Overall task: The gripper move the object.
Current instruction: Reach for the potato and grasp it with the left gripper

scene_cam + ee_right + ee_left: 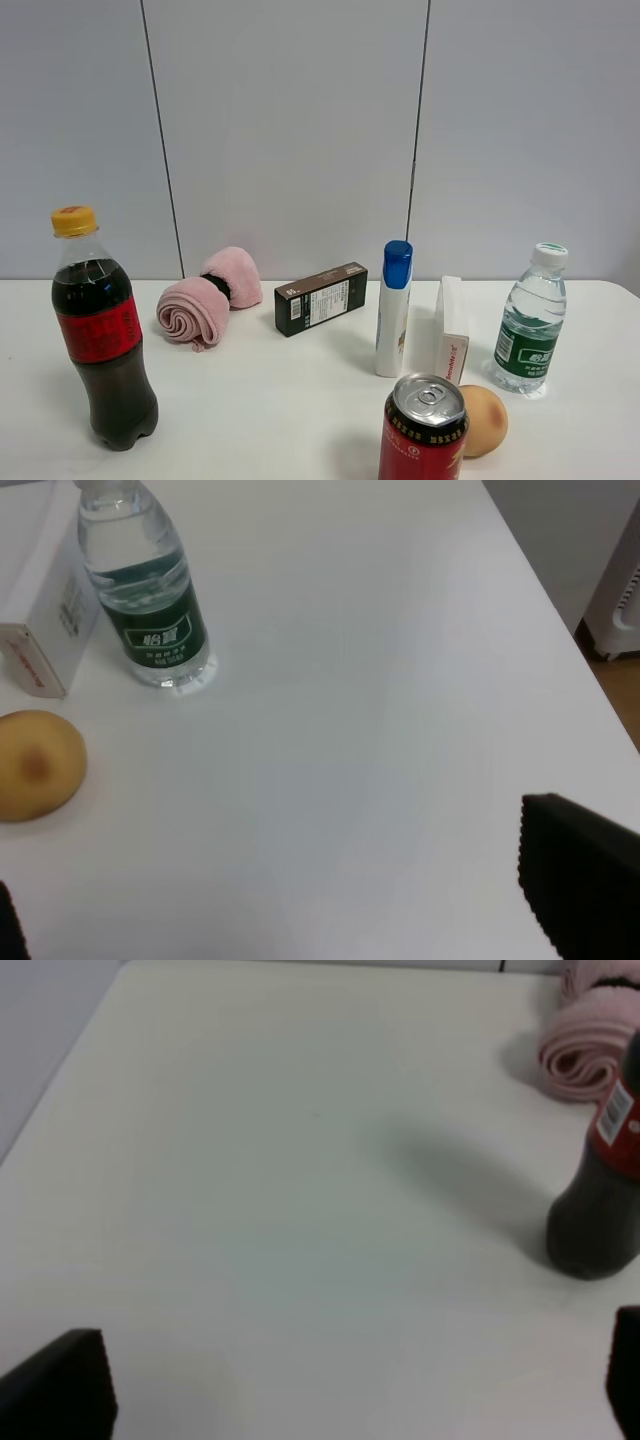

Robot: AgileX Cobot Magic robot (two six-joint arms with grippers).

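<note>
nearest, a red aluminium drinks can (423, 432) is seen. the small round yellow-orange peach-like fruit (487, 420) is found just beside the can and slightly behind it, untouched on the white table (250, 420). the right gripper (290, 905) is spread wide and empty, high over the table. the left gripper (345, 1385) is released too, nothing grasped. farther behind the can, a clear green-labelled water bottle (531, 320) is noted. nothing is judged done: approach, grasp and move are all left.
</note>
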